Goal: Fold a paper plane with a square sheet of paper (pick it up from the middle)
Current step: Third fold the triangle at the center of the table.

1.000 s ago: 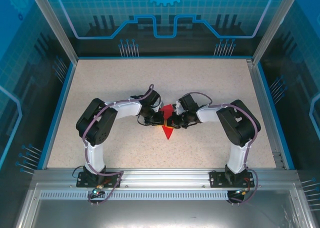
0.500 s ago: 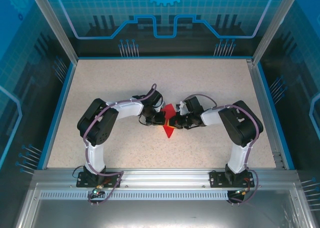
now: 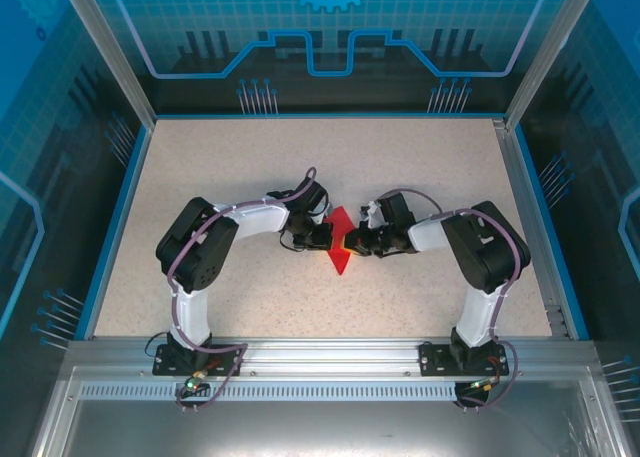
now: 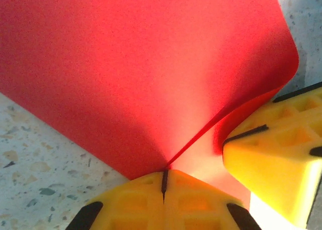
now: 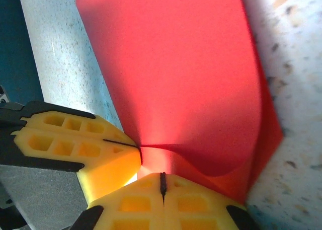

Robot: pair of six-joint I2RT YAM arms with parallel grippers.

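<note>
The square sheet of paper (image 3: 341,245) is bright red and creased into a pointed shape, its tip toward the arm bases, at the middle of the table. My left gripper (image 3: 327,235) meets it from the left and my right gripper (image 3: 351,243) from the right, their yellow tips almost touching. In the left wrist view the sheet (image 4: 151,74) spreads above my shut left gripper (image 4: 164,177), which pinches a curled edge. In the right wrist view the sheet (image 5: 176,74) bends up from my shut right gripper (image 5: 162,182), with the left gripper's fingers (image 5: 75,144) beside it.
The speckled table (image 3: 250,167) is bordered by a blue rim, with metal posts and blue panels behind and at the sides. An aluminium rail (image 3: 330,352) carries the arm bases at the near edge. Cables loop over both forearms.
The right arm has swung its wrist and elbow a little to the right and back, and the red sheet has shifted slightly away from the bases. Both grippers stay shut on it.
</note>
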